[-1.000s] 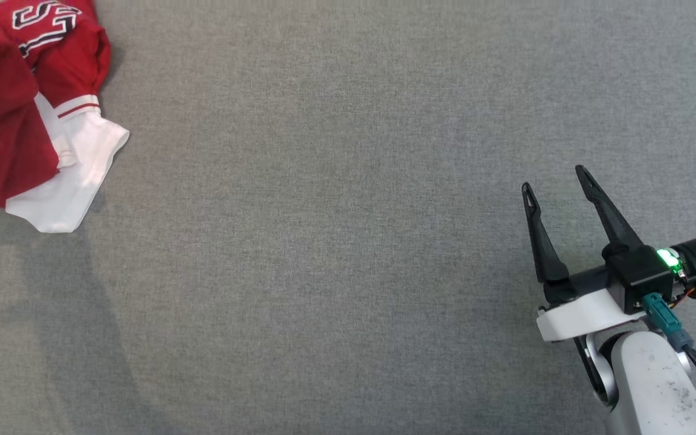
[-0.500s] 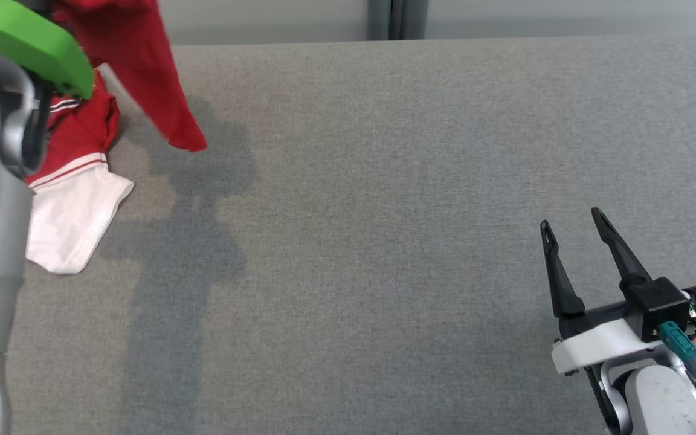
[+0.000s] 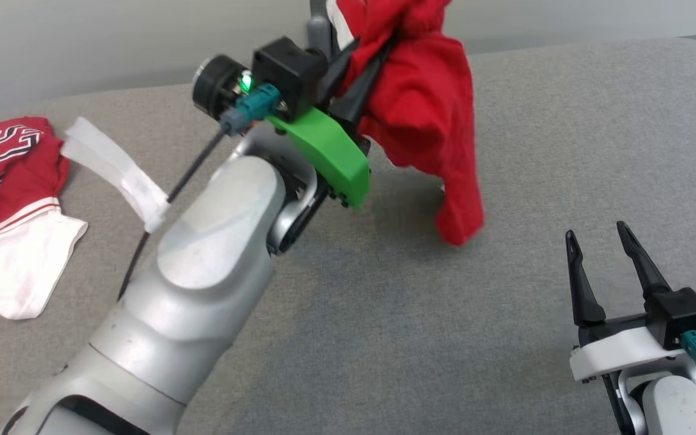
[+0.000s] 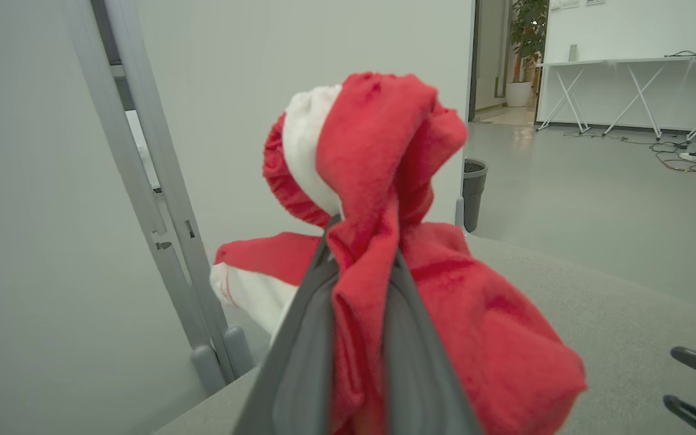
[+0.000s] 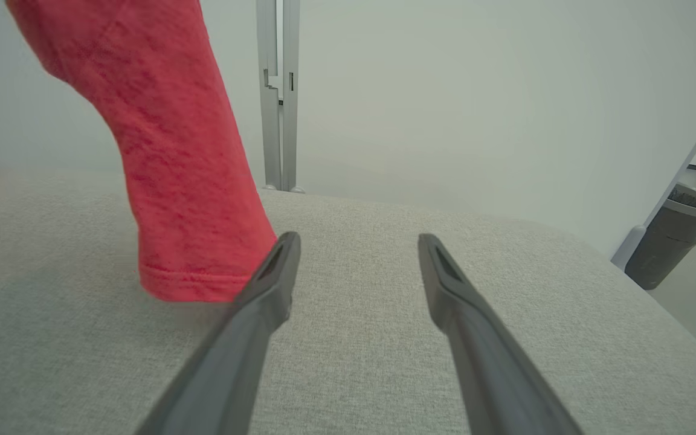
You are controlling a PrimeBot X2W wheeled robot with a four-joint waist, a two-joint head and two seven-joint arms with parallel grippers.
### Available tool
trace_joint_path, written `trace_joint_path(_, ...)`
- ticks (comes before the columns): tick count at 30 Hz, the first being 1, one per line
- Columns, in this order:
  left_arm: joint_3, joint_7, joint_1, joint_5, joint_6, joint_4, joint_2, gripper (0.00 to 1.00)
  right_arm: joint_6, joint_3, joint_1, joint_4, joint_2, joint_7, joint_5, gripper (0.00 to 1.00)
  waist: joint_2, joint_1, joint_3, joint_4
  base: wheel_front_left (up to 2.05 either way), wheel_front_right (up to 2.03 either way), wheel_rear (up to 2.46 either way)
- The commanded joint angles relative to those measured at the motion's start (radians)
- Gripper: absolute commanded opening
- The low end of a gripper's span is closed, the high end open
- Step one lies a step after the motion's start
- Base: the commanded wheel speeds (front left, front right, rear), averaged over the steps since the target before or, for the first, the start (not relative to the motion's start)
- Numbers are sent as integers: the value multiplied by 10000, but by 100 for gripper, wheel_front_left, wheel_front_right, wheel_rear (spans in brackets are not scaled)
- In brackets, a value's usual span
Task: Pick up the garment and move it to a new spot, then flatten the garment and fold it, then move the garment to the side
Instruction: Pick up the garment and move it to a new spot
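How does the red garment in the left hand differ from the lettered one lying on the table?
The red fabric garment hangs bunched, pinched by the shut left hand; the lettered red-and-white garment lies crumpled on the grey table, untouched. The held one shows no lettering. Both are red with white parts.

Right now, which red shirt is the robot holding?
The red garment hanging from the left pincer; the lettered red-and-white jersey lies apart on the grey fabric surface.

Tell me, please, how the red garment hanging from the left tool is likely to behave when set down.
Probably floppy: the red garment droops in folds from the left tool. Likely light, since one pinch carries it. It would probably crumple on the grey surface rather than lie flat.
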Motion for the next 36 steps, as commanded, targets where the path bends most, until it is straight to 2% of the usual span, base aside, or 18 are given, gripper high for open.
trace_joint_path(1, -242, -187, 268, -144, -22, 206, -41, 0, -14, -1, -116, 7, -35, -21, 88, 100, -1, 1, 127, -294, 0, 0, 0)
trace_joint_path(4, -740, -601, 624, -534, -23, 707, -185, 0, -14, 9, -159, -5, -32, -21, 145, 100, -1, 1, 249, -477, 0, 0, 0)
trace_joint_path(7, -828, -1040, 1165, -1084, -23, 1444, -220, 0, -12, -27, -187, -11, -32, -21, 178, 100, -1, 1, 348, -595, 0, 0, 0)
trace_joint_path(12, -751, -1352, 1912, -1239, -23, 2663, 40, 0, -14, -123, -156, -57, -33, -21, 182, 100, -1, 1, 487, -575, 0, 0, 0)
trace_joint_path(16, -543, -1430, 2394, -1104, -6, 3422, 224, 0, -12, -181, -181, -69, -32, -21, 113, 100, -1, 1, 582, -424, 0, 0, 0)
trace_joint_path(22, 321, -1414, 3056, -774, 171, 3516, 382, 2, -14, -114, -296, -63, -32, -21, 45, 100, -1, 1, 667, -197, 0, 0, 0)
trace_joint_path(23, 486, -1414, 3144, -712, 175, 3507, 394, 25, -14, -93, -313, -51, -33, -21, 34, 100, -1, 1, 666, -171, 0, 0, 0)
trace_joint_path(25, 761, -1415, 3339, -544, 246, 3456, 417, 46, -12, -67, -328, -29, -35, -21, 20, 100, -1, 1, 644, -140, 0, 0, 0)
trace_joint_path(27, 1003, -1415, 3559, -305, 287, 3389, 426, 100, -14, -41, -319, -10, -35, -21, 33, 100, -1, 1, 610, -120, 0, 0, 0)
trace_joint_path(36, 2444, -1402, 4532, 499, 361, 2348, 385, 100, -14, -48, -220, 227, -33, -21, 121, 100, -1, 1, 321, 37, 0, 0, 0)
